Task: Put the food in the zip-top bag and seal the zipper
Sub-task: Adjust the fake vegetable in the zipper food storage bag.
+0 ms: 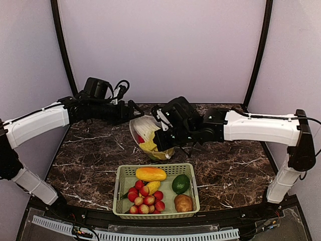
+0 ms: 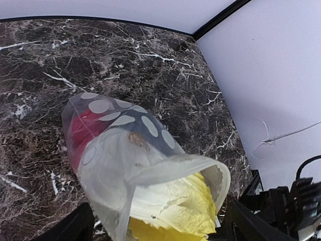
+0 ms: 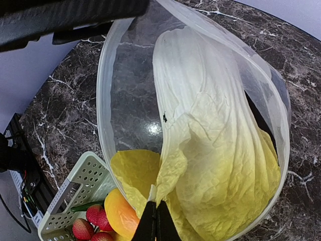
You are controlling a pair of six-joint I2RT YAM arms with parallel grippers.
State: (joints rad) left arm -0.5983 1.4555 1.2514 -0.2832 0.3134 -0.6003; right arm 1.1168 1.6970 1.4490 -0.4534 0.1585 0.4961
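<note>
The dotted clear zip-top bag lies mid-table with its mouth wide open. A pale yellow-green napa cabbage sits half inside it, leaf tips sticking out. A red piece of food lies deep in the bag. My right gripper is shut on the edge of a cabbage leaf at the mouth; in the top view it is at the bag's near side. My left gripper is at the bag's far side; its fingers stand wide apart around the mouth. The zipper strip is unsealed.
A pale green slotted basket stands in front of the bag, close to the mouth. It holds an orange-yellow fruit, a dark green avocado, a brown potato and several small red fruits. Walls enclose the table.
</note>
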